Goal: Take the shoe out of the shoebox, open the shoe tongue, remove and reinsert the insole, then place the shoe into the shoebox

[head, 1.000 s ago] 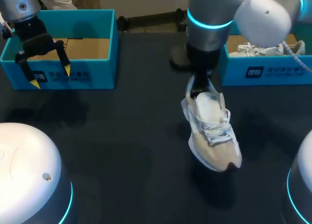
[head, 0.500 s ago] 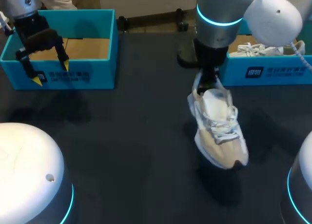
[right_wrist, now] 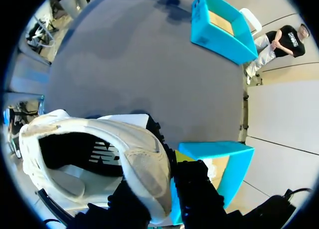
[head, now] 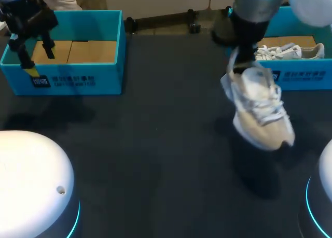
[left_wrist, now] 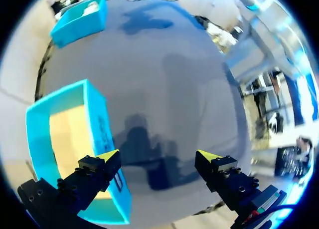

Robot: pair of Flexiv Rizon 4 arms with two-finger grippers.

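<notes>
Shoe nearer shoebox, in right tool

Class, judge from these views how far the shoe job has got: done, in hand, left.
Done: the shoe is out of the boxes, with an insole visible inside it. In hand: the right gripper grips its heel, holding it up beside the right shoebox. Left: setting it down in a shoebox.
</notes>
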